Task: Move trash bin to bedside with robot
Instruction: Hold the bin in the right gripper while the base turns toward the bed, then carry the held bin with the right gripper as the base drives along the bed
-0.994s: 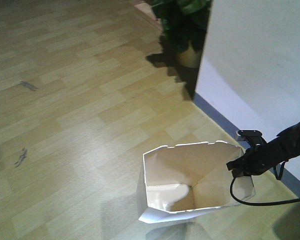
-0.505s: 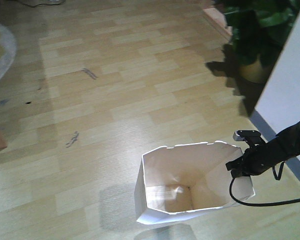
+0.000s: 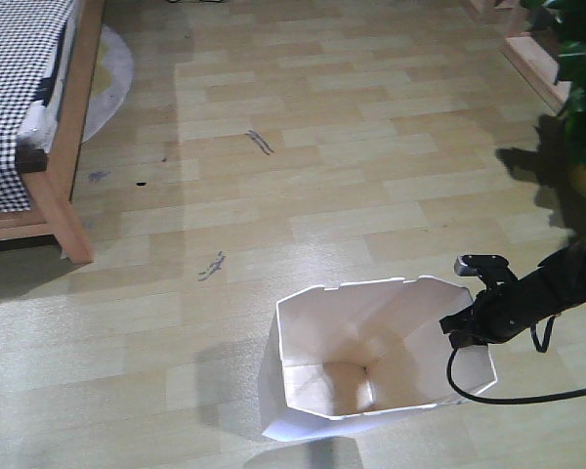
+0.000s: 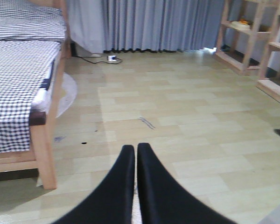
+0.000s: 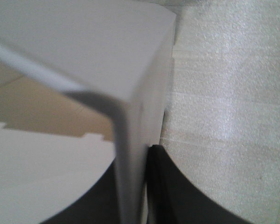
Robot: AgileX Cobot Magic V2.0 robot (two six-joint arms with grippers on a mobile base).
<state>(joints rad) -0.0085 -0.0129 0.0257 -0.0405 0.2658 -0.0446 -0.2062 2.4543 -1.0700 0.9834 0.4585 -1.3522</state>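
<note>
The white trash bin [image 3: 337, 318] hangs above the wood floor at the lower centre of the front view, open side up and empty. My right gripper [image 3: 466, 328] is shut on the bin's right rim. In the right wrist view the bin wall [image 5: 130, 70] runs between the two black fingers [image 5: 177, 191] of the right gripper [image 5: 133, 186]. The bed [image 3: 20, 107], with checked bedding and a light wooden frame, is at the upper left, well apart from the bin. My left gripper [image 4: 134, 148] is shut on nothing, pointing over the floor beside the bed [image 4: 18, 79].
A potted plant [image 3: 584, 88] and a low wooden shelf [image 3: 527, 49] stand at the right. A round rug [image 3: 112, 68] lies by the bed. Grey curtains [image 4: 163, 23], a floor power strip [image 4: 113, 58] and wooden shelves [image 4: 252, 37] line the far side.
The front view has swung left: the white wall left the frame, the plant slid to the right edge, the bed came in at left. Bin and right gripper keep their place in the frame.
</note>
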